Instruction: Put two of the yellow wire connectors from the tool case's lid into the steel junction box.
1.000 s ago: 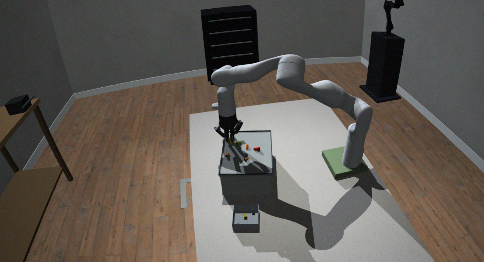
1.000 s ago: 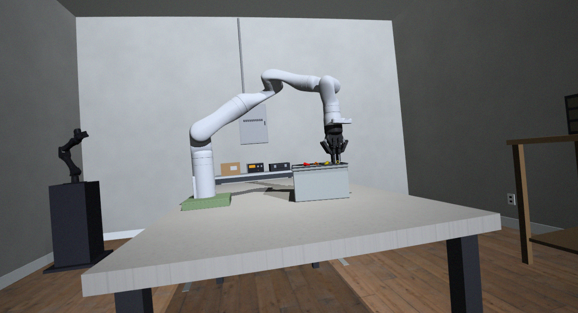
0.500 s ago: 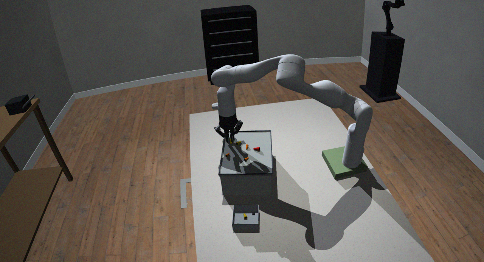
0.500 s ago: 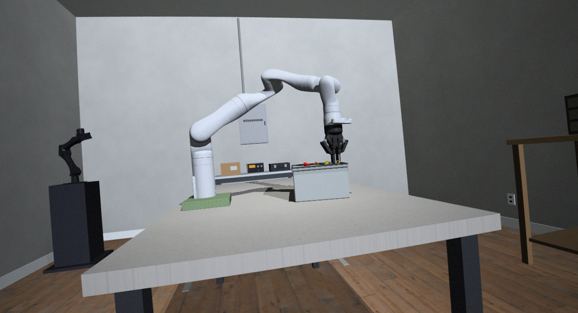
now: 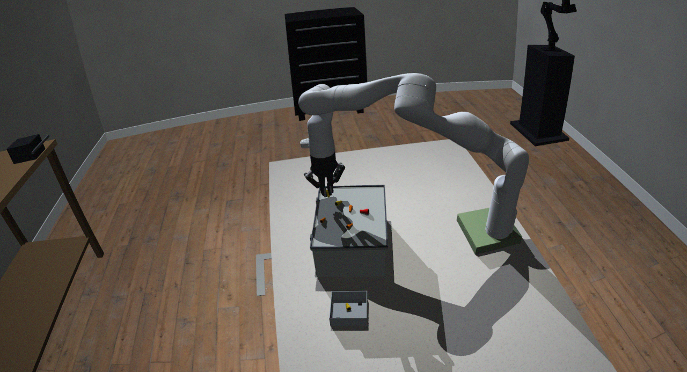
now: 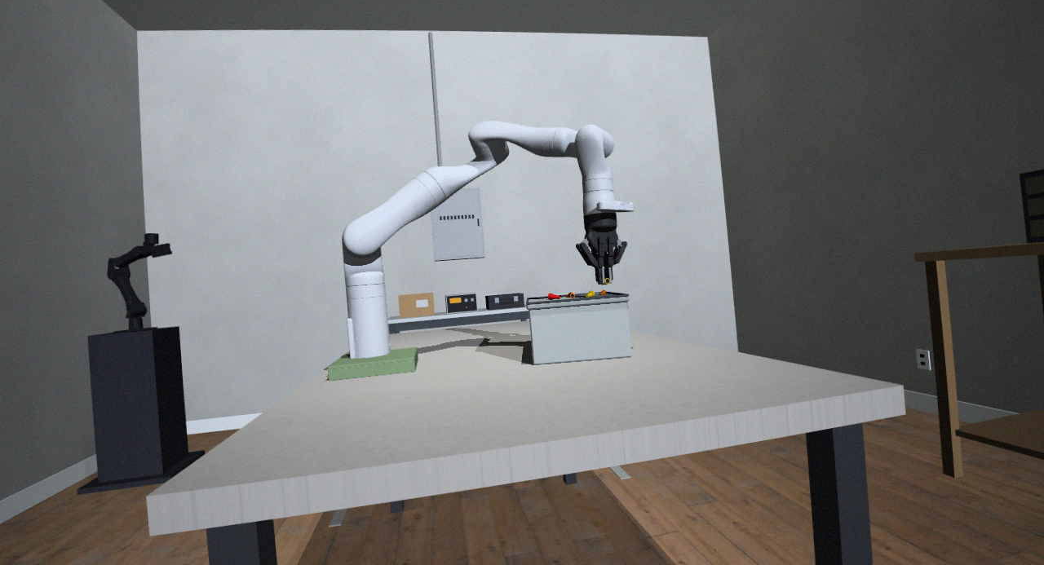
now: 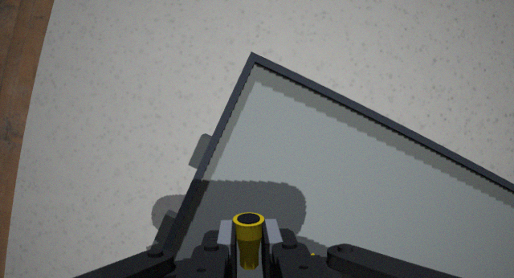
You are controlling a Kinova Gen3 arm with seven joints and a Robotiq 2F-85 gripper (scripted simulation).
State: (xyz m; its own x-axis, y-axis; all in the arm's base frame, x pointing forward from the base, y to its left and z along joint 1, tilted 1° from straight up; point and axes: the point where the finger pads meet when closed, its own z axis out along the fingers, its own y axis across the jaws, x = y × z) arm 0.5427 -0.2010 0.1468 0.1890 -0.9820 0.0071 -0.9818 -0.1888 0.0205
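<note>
My gripper (image 5: 326, 192) is shut on a yellow wire connector (image 7: 248, 238) and holds it a little above the far left corner of the tool case's lid (image 5: 350, 217). The gripper also shows in the exterior view (image 6: 605, 275). Another yellow connector (image 5: 338, 202) lies on the lid beside orange ones (image 5: 349, 225) and a red one (image 5: 364, 211). The steel junction box (image 5: 348, 310) stands on the table in front of the case, with one yellow connector (image 5: 347, 307) inside it.
The tool case (image 6: 579, 326) stands mid-table. The arm's green base (image 5: 485, 231) is to the right of the case. A dark drawer cabinet (image 5: 326, 57) and a black pedestal (image 5: 545, 95) stand by the back wall. A wooden shelf (image 5: 28, 216) is at the left.
</note>
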